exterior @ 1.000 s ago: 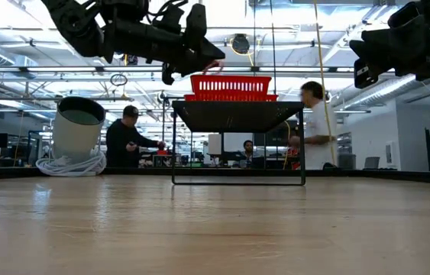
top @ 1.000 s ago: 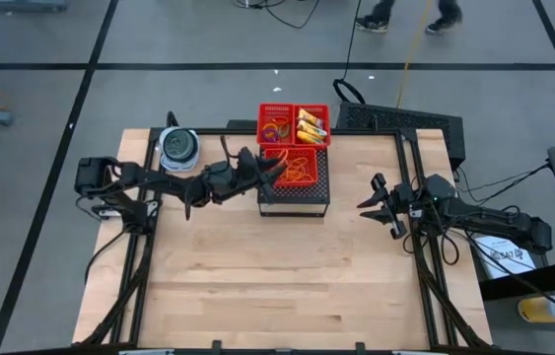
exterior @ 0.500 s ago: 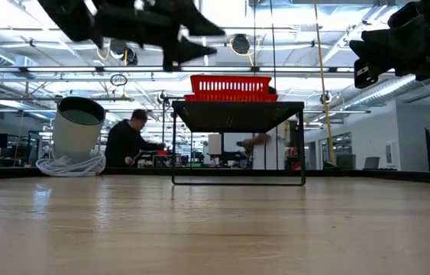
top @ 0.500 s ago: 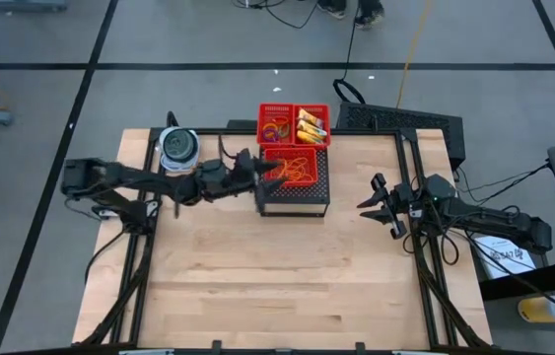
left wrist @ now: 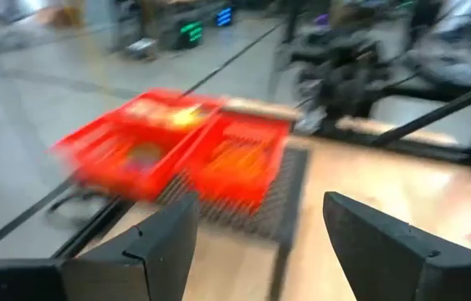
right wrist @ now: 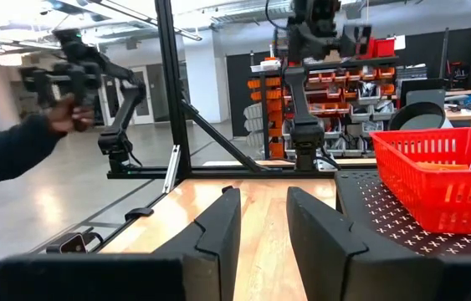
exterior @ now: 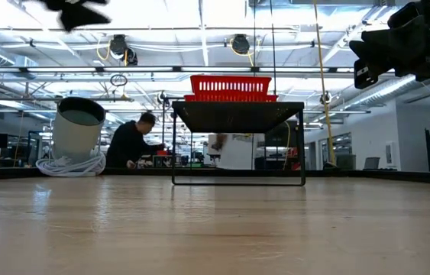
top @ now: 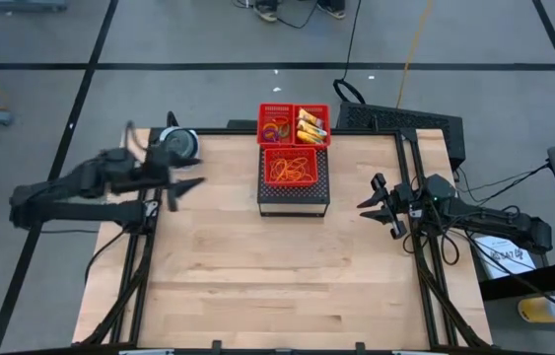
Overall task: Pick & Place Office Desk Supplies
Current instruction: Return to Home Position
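Hovering open & empty, left gripper (top: 186, 187) is facing rubber bands (top: 292, 168) in bin (top: 316, 170), well apart; right gripper (top: 369, 202), likewise open & empty, is waiting on opp. side.

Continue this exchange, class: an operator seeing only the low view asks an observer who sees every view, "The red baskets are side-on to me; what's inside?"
Observer: From above, the front basket holds orange rubber bands.
Operator: And the two behind it?
Observer: Coloured rings in one, yellow packets in the other.
Operator: Are the grippers open?
Observer: Both wrist views show open, empty grippers: the left gripper beside the container, the right gripper over the table's right side.
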Available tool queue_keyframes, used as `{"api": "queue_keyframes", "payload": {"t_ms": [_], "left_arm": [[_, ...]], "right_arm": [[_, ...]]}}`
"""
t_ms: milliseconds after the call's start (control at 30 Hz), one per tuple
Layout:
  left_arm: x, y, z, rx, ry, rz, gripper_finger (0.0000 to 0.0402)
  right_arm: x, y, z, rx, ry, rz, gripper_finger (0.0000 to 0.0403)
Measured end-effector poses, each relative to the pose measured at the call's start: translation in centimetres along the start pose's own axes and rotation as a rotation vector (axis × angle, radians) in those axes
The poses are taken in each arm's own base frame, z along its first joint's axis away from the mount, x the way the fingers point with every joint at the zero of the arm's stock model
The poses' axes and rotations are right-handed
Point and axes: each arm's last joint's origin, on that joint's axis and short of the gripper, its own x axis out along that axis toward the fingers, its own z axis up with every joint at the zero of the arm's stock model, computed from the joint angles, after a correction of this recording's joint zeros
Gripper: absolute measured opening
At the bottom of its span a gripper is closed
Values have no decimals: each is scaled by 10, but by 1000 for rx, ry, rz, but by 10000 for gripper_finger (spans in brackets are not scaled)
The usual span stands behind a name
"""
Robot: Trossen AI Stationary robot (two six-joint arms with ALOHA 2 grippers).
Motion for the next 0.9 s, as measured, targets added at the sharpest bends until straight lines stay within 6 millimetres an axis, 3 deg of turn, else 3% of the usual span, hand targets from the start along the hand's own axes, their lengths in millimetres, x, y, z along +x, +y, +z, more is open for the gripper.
{"api": "queue_keyframes", "payload": {"t_ms": [167, 300, 633, 900], "left_arm": [[-34, 7, -36, -61, 11, 81, 267], [-41, 8, -59, -101, -190, 40, 267], [-11, 5, -125, -128, -299, -56, 266], [4, 5, -154, -126, -317, -64, 267]], "right_arm": [[0, 0, 0, 0, 0, 0, 89], [0, 0, 0, 0, 0, 0, 89], [0, 0, 0, 1, 0, 0, 89], [0, 0, 0, 0, 0, 0, 89]]}}
